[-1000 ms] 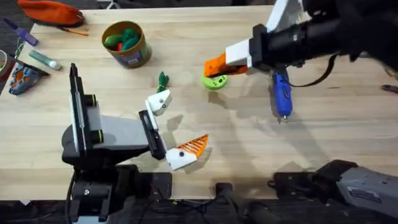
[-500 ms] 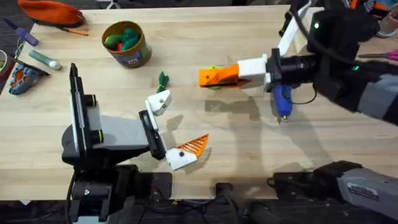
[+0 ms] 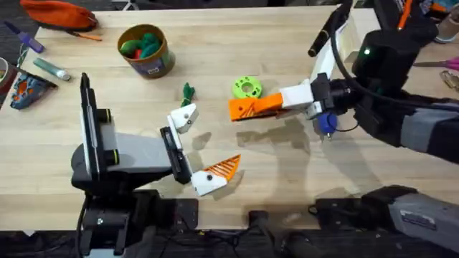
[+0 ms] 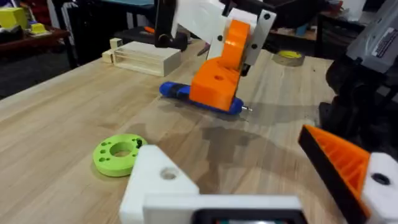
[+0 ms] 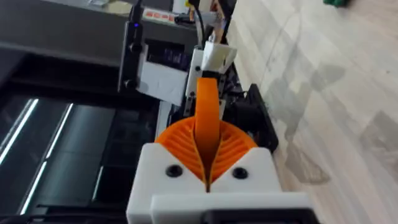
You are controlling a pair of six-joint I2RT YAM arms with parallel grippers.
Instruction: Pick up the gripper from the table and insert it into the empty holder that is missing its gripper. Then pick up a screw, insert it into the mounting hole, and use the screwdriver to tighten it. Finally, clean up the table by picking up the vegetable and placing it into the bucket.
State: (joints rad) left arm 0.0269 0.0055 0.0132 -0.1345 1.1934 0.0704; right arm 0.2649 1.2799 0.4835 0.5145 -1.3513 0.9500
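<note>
My right gripper [image 3: 264,105] is shut on the orange gripper [image 3: 239,110], which sticks out past its pads toward the left arm; the gripper [image 5: 207,109] stands clamped between the two ribbed pads. The same piece [image 4: 214,87] hangs above the table in the left wrist view. My left gripper [image 3: 196,147] is open, with the bare white holder [image 3: 183,117] on one side and an orange finger [image 3: 226,168] on the other. The holder [image 4: 158,180] is close up in the left wrist view. The blue screwdriver [image 3: 326,122] lies partly under the right arm. The dark-green vegetable [image 3: 188,92] lies near the holder. The yellow bucket [image 3: 146,51] stands at the back left.
A round green disc [image 3: 247,88] lies just behind the right gripper. A pale wooden box [image 4: 146,59] and a tape roll [image 4: 289,57] sit farther off. An orange pouch [image 3: 59,13], pens and small items crowd the back left corner.
The right arm has carried the orange gripper from over the green disc toward the table's near side, closer to the left arm. The disc is now uncovered. The left arm has stayed still.
</note>
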